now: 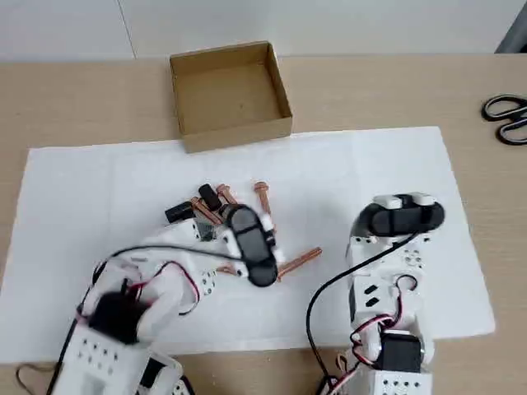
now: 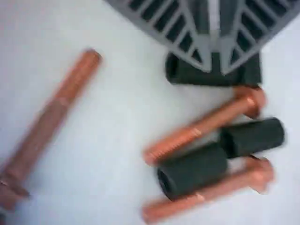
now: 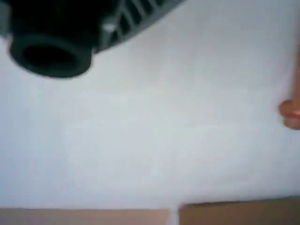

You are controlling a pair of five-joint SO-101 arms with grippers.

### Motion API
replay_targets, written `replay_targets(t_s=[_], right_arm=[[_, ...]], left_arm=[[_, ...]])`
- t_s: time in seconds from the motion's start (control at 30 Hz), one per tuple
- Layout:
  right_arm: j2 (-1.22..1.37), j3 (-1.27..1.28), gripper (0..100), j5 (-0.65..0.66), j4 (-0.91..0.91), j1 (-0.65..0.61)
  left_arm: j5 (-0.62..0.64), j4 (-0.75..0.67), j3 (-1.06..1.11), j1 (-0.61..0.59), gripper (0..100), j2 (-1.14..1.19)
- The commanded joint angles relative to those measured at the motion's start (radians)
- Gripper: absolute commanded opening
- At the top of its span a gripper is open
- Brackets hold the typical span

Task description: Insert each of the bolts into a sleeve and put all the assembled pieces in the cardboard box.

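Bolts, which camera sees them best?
The left wrist view: three copper bolts lie close up beside black sleeves. The high view shows the bolts small, some under an arm. The right wrist view catches one bolt end.

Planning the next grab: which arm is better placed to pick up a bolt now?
Left. The left gripper hangs right over the loose bolts, while the right gripper sits apart over the paper, seemingly holding a black sleeve that is ready to receive a bolt.
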Motion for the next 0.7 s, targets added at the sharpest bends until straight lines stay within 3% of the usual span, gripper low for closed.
replay_targets(t_s=[0.0, 0.13, 0.27, 0.67], right_arm=[[-0.01, -0.005, 0.4, -0.005, -0.025, -0.127], [-0.01, 0.054, 0.4, -0.003, -0.124, -0.188], [-0.036, 0.107, 0.4, -0.003, -0.294, -0.186], [-0.038, 0.106, 0.4, -0.003, -0.41, -0.182]], left_arm=[[0.006, 0.097, -0.194, 0.02, 1, 0.221], [0.011, 0.183, -0.34, 0.066, 1, 0.373], [0.063, 0.186, -0.404, 0.066, 1, 0.381], [0.068, 0.103, -0.209, 0.034, 1, 0.391]])
